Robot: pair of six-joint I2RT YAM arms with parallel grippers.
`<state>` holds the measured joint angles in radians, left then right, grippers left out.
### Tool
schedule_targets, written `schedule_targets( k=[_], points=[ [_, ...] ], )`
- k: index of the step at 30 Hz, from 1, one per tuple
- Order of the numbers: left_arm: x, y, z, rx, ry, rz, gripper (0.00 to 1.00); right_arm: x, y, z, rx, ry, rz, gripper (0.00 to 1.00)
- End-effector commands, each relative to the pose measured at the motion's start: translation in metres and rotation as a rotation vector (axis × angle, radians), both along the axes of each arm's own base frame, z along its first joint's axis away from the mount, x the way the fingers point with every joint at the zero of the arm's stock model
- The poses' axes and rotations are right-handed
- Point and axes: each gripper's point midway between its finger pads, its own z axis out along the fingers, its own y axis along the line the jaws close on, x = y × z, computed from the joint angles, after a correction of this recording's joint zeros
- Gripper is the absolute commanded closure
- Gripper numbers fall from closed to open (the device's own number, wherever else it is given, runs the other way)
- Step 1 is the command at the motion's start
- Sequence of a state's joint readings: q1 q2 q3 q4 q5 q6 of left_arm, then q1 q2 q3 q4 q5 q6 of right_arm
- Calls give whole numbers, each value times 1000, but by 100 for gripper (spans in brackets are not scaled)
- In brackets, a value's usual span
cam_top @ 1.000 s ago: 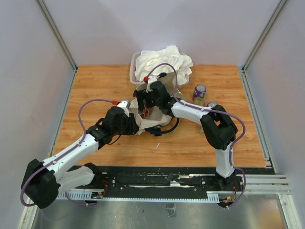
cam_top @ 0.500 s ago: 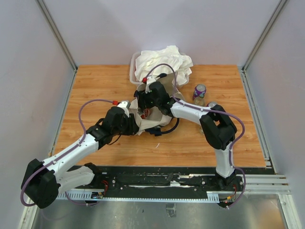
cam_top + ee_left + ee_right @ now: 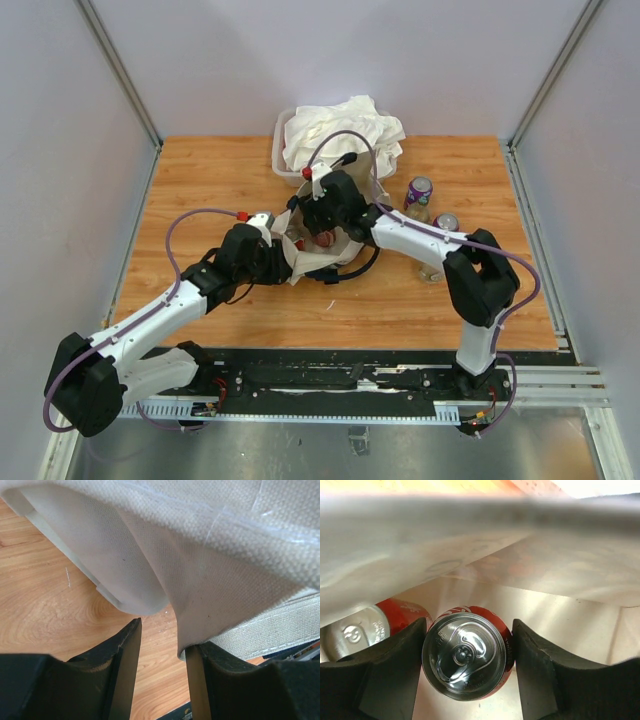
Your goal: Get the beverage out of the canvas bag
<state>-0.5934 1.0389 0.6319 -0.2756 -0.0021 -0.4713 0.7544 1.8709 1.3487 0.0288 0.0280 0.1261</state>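
Note:
The cream canvas bag [image 3: 303,264] lies mid-table with its mouth open and a navy handle [image 3: 352,272] at its near side. My right gripper [image 3: 322,230] is in the bag's mouth, shut on a red soda can [image 3: 325,239]. In the right wrist view the can [image 3: 465,652] sits top-on between both fingers of the gripper [image 3: 467,647], and a second red can [image 3: 355,630] lies to its left inside the bag [image 3: 555,580]. My left gripper [image 3: 287,258] is at the bag's left edge. Its jaws [image 3: 162,647] stand apart, and the bag cloth [image 3: 225,555] drapes over the right fingertip.
A clear tub [image 3: 277,150] with a white cloth heap [image 3: 345,125] stands behind the bag. A purple can [image 3: 418,194] and a silver can [image 3: 445,222] stand to the bag's right. Side walls bound the table.
My right gripper has risen and shifted right with the red can, which now shows at the bag's mouth. The right elbow swung right, uncovering the silver can. The left arm held still.

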Motion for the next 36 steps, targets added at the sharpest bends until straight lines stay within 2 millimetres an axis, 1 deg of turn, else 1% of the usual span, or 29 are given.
schedule_targets(
  k=[1,4,5,10,14,16,18,21,24,28,33,35,36],
  points=[
    [-1,3,-4,33,1,-7,56,-3,0,87,61,-192,42,99],
    [1,3,-3,32,-6,-8,56,-10,-9,117,95,-249,36,99],
    [1,3,-3,32,-8,-8,56,-14,-13,132,116,-274,35,99],
    [2,2,-3,32,-10,-10,56,-34,-34,186,190,-369,26,99],
    [2,2,-1,29,-16,-11,56,-50,-65,232,226,-463,-34,99],
    [2,2,-1,30,-19,-11,56,-58,-84,248,233,-505,-76,99],
    [2,2,-1,31,-21,-13,56,-65,-104,258,231,-537,-125,99],
    [3,1,1,29,-27,-16,56,-74,-138,260,195,-555,-230,99],
    [4,0,1,26,-28,-21,56,-80,-161,240,143,-530,-302,99],
    [4,-1,0,30,-21,-30,56,-88,-177,209,111,-467,-353,99],
    [4,-2,-1,36,-16,-36,56,-94,-177,168,103,-365,-370,99],
    [5,-2,-1,35,-18,-34,56,-94,-169,149,108,-322,-343,99],
    [5,-2,0,33,-20,-33,56,-93,-169,139,108,-303,-347,99]
  ],
)
